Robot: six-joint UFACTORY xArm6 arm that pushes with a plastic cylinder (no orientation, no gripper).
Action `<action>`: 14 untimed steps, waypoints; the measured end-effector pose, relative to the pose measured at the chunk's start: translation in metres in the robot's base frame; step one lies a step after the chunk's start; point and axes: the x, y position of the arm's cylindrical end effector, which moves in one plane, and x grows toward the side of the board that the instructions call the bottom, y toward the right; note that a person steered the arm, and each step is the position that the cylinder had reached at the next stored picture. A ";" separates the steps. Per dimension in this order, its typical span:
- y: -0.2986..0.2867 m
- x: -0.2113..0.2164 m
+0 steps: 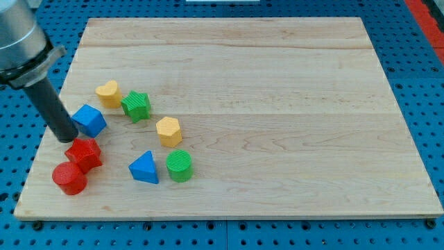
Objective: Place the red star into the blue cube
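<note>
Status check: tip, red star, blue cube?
My tip between blue cube and red star. Star just below cube, apart. Red cylinder just below star. Nothing blocking.

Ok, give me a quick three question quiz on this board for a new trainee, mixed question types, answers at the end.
1. True or false: my tip is at the view's right edge of the wooden board.
2. Multiple choice: which block lies nearest my tip? A) green cylinder B) blue cube C) yellow hexagonal block
3. Fill in: the red star sits just toward the view's ____ from the blue cube.

Key
1. False; it is near the view's left edge, between the blue cube and the red star.
2. B
3. bottom
</note>
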 end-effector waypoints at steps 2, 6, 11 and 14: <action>0.005 0.110; 0.062 0.066; 0.100 -0.008; 0.118 -0.047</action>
